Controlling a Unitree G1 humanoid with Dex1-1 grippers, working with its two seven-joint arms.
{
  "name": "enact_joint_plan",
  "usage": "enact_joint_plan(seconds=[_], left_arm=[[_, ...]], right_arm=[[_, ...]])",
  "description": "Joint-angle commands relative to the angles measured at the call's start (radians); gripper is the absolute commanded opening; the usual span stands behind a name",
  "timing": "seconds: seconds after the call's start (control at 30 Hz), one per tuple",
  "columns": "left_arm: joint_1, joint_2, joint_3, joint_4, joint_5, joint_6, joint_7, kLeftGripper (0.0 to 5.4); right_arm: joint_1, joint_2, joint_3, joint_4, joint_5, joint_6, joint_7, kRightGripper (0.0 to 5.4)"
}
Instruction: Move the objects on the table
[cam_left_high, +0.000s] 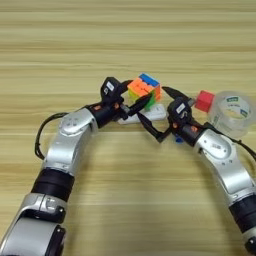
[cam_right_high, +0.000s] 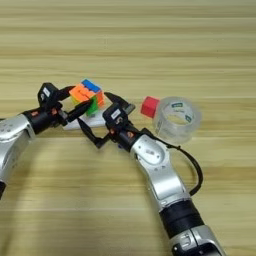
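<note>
The broad light-brown wooden table (cam_left_high: 125, 45) with horizontal plank grain fills the view. Two silver-and-black arms reach in from the near edge and converge near its centre. The clear tape roll (cam_left_high: 231, 113) with a green-and-white label stands at the right, the largest of the items. Left of centre, the multicoloured puzzle cube (cam_left_high: 144, 90) shows orange, blue, yellow and green faces; it sits tilted between the two black fingers of the left gripper (cam_left_high: 131, 96), which are clamped on it, one finger behind and one in front. Under and just right of the cube lies the flat white rectangular device (cam_left_high: 150, 114), partly hidden. The right gripper (cam_left_high: 161, 114) is just right of the cube, its two fingers spread wide apart and holding nothing. The small red cube (cam_left_high: 204, 100) stands touching the tape roll's left side. A small blue glue stick (cam_left_high: 178, 139) shows only as a sliver beneath the right wrist.
</note>
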Motion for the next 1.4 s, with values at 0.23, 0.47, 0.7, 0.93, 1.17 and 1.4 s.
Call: enact_joint_plan(seconds=[0.23, 0.47, 0.7, 0.93, 1.17, 1.4], left_arm=[[0.019, 0.002, -0.007, -0.057, -0.008, 0.031, -0.006, 3.26], [0.056, -0.003, -0.033, -0.091, -0.003, 0.043, -0.016, 3.26], [0.068, -0.010, -0.058, -0.093, 0.000, 0.046, -0.023, 3.26], [0.072, -0.013, -0.067, -0.095, 0.001, 0.047, -0.023, 3.26], [0.072, -0.013, -0.066, -0.095, 0.001, 0.047, -0.022, 3.26], [0.069, -0.014, -0.063, -0.092, 0.003, 0.044, -0.019, 3.26]], right_arm=[[-0.040, 0.009, -0.010, 0.051, -0.007, -0.013, -0.013, 5.40], [-0.054, 0.017, -0.023, 0.068, -0.003, -0.018, -0.032, 5.40], [-0.060, 0.024, -0.026, 0.074, -0.002, -0.022, -0.034, 5.40], [-0.061, 0.035, -0.023, 0.078, -0.006, -0.024, -0.036, 5.40], [-0.058, 0.034, -0.019, 0.072, -0.004, -0.026, -0.030, 4.90], [-0.056, 0.034, -0.021, 0.071, 0.000, -0.023, -0.024, 3.92]])
